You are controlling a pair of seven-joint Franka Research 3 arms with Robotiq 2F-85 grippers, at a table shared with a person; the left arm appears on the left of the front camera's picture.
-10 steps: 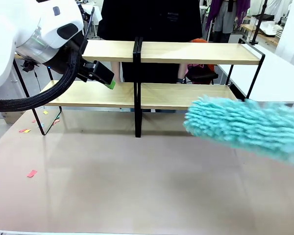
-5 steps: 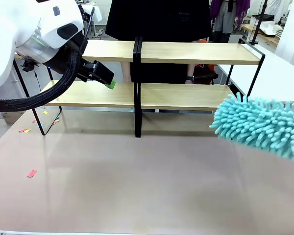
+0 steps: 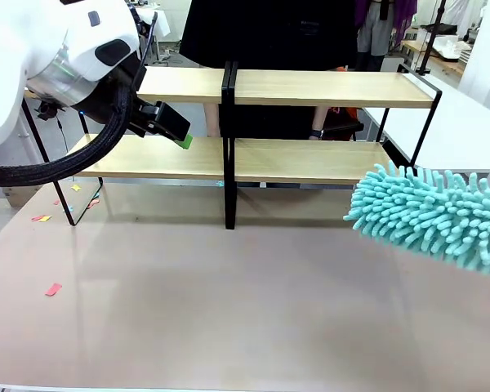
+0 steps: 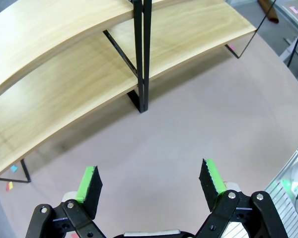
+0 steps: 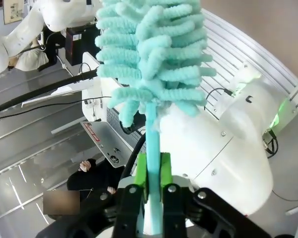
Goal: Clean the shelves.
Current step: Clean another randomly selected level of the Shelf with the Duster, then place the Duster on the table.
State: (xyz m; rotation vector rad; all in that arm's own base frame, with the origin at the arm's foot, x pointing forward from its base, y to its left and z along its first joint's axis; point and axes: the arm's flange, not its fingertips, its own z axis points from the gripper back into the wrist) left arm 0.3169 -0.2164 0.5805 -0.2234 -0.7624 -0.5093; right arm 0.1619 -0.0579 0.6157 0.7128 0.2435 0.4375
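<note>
The shelves (image 3: 310, 159) stand across the far half of the table (image 3: 229, 310), a person in black behind them. The step in hand looks like bringing the teal microfibre duster (image 3: 433, 216) to the boards: its fluffy head hangs at about 3 o'clock in the front view, in front of and below the lower board's right end, seemingly not touching the wood, though depth is hard to judge there. The right gripper (image 5: 153, 171) is pinching the duster's thin teal handle between its green pads.

The left gripper (image 4: 149, 181) hovers above the tabletop with its fingers spread wide and nothing between them; the shelves lie toward 12 o'clock in its view, and in the front view it sits at 10 o'clock by the left rack.

Next, the duster head needs lifting and carrying toward 11 o'clock onto a board, then sweeping along it.

Against half a second ago, the head sits slightly lower and more level; a second ago it reached farther left.
</note>
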